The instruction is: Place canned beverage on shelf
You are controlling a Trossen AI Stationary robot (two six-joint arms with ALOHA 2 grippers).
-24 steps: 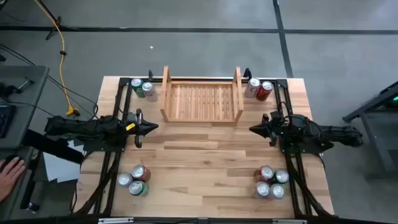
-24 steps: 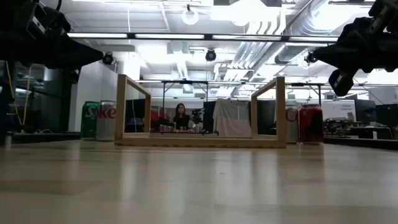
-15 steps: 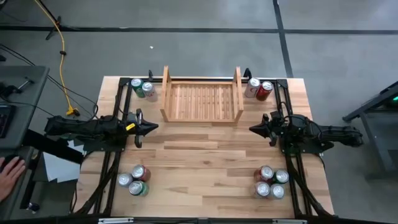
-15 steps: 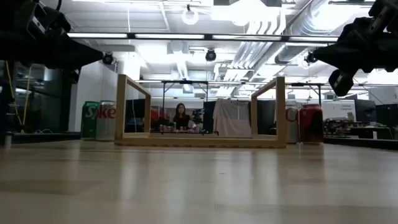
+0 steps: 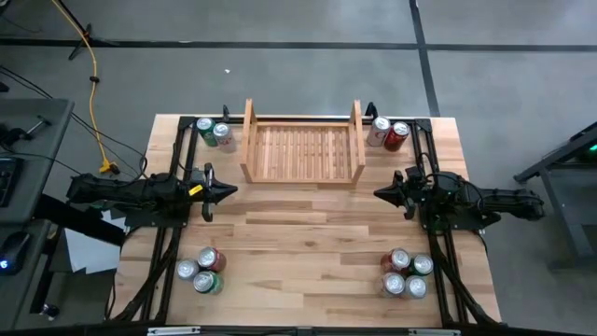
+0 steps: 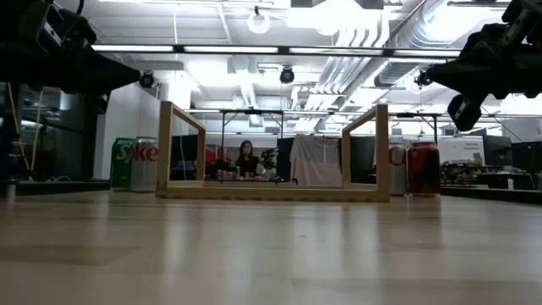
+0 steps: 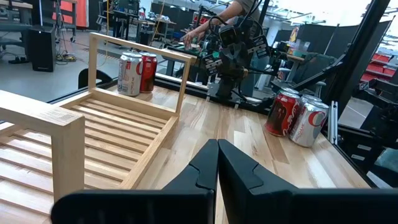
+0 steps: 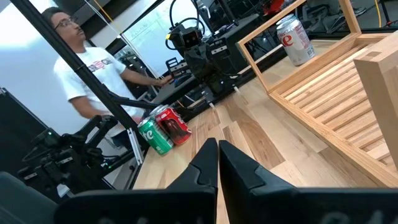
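Note:
The pale wooden shelf (image 5: 302,149) stands empty at the table's far middle, slatted base between two upright side boards; it also shows in the low view (image 6: 273,154). Cans stand in four groups: far left (image 5: 214,132), far right (image 5: 388,133), near left (image 5: 201,271), near right (image 5: 407,274). My left gripper (image 5: 233,190) hovers shut over the table's left side, clear of everything; its shut fingers show in the left wrist view (image 7: 217,163). My right gripper (image 5: 378,193) hovers shut over the right side, facing it; its shut fingers show in the right wrist view (image 8: 218,165).
Black frame rails (image 5: 183,168) run along both sides of the table. A person (image 8: 81,68) stands beyond the table's left edge, seen in the right wrist view. Bare wood lies between the two grippers and in front of the shelf.
Both arms have kept still. A hand at the left edge of the high view has gone out of sight.

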